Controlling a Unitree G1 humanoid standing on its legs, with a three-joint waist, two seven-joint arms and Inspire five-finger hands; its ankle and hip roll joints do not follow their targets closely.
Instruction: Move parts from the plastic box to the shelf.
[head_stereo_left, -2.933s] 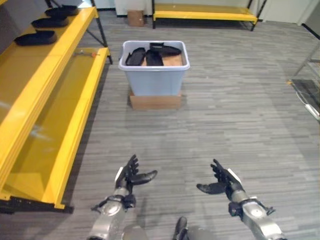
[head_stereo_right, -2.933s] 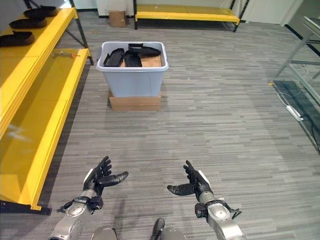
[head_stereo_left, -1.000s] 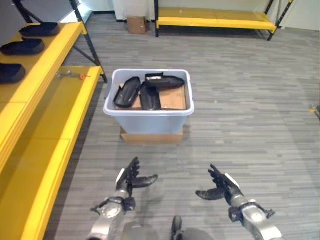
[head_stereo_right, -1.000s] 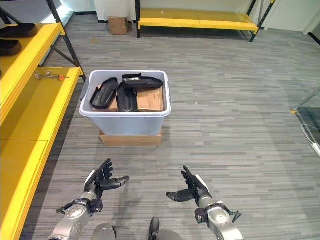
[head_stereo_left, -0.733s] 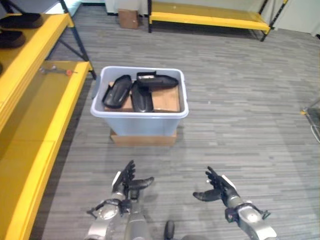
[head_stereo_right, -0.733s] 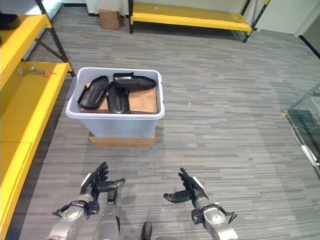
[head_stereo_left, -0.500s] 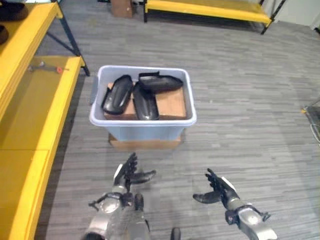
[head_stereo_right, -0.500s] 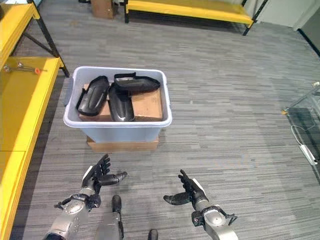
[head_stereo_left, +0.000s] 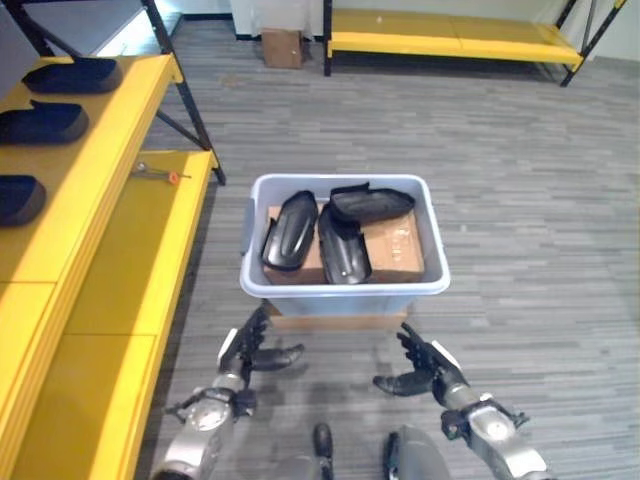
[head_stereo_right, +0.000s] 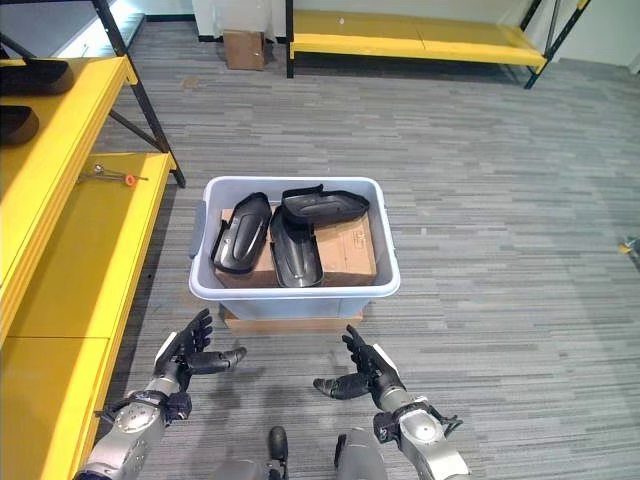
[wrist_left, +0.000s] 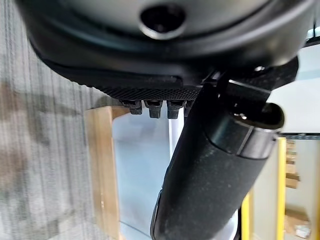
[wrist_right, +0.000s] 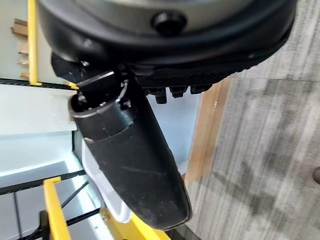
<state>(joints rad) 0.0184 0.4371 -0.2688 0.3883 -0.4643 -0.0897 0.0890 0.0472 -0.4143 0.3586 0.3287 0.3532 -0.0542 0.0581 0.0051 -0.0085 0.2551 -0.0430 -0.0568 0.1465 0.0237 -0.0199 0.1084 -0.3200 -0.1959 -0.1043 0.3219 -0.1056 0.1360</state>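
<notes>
A pale blue plastic box (head_stereo_left: 345, 292) stands on a flat cardboard base (head_stereo_left: 345, 321) in the middle of the floor. Inside it lie three black moulded parts (head_stereo_left: 342, 245) on a brown cardboard sheet (head_stereo_left: 398, 247). The yellow shelf (head_stereo_left: 95, 190) runs along the left, with three more black parts (head_stereo_left: 40, 122) on its upper level. My left hand (head_stereo_left: 247, 350) hovers open just before the box's near left corner. My right hand (head_stereo_left: 425, 369) hovers open before its near right corner. Both hands are empty, palms turned toward each other.
A small tool with an orange tip (head_stereo_left: 160, 174) lies on the shelf's lower level. A second yellow shelf (head_stereo_left: 450, 28) and a small cardboard box (head_stereo_left: 281, 46) stand against the far wall. Grey plank floor surrounds the box.
The camera has come closer to the box, which now lies just beyond both hands. The hands keep the same open pose.
</notes>
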